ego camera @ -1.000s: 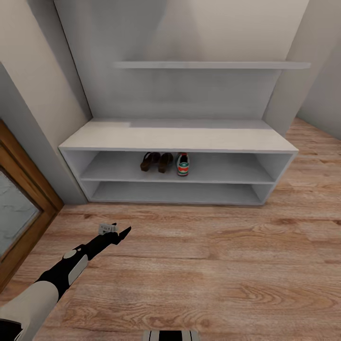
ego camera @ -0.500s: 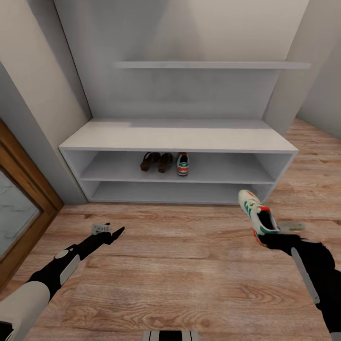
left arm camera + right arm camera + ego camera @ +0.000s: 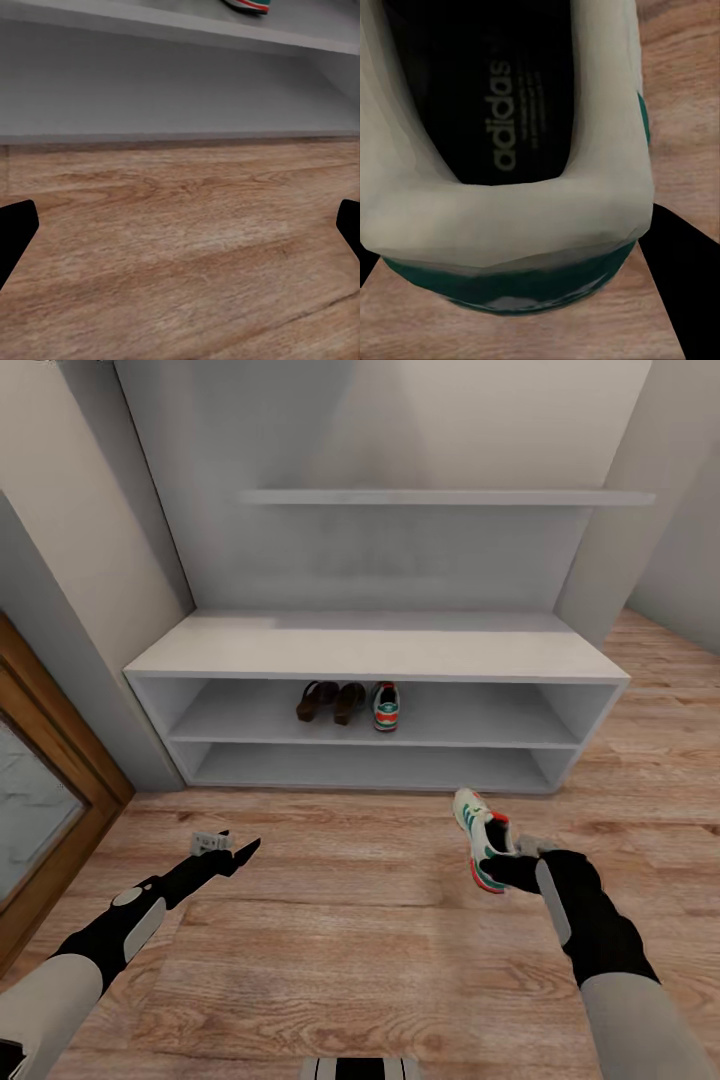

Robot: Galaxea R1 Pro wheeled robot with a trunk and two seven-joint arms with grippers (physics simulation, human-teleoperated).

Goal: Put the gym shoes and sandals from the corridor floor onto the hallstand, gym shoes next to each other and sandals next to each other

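Note:
The pale grey hallstand [image 3: 380, 652] stands against the wall ahead. On its upper tier two brown sandals [image 3: 334, 702] sit side by side, with one gym shoe [image 3: 386, 706] just right of them. The second gym shoe [image 3: 482, 836] hangs above the corridor floor [image 3: 360, 920] in front of the rack's right half, toe pointing at the rack, with my right gripper [image 3: 518, 862] shut on its heel. The right wrist view looks into that gym shoe [image 3: 510, 135], onto its dark insole and white heel collar. My left gripper [image 3: 228, 847] hovers open and empty over the floor at left, its fingertips [image 3: 15, 232] spread wide.
A wooden door frame [image 3: 50, 800] with a glass panel lines the left wall. A floating shelf [image 3: 440, 497] juts from the back panel above the bench top. The lower tier [image 3: 370, 768] holds nothing. Bare plank floor stretches between my two arms.
My right arm came into view carrying the gym shoe, then moved left and slightly down in the picture. The left arm drew back a little to the left.

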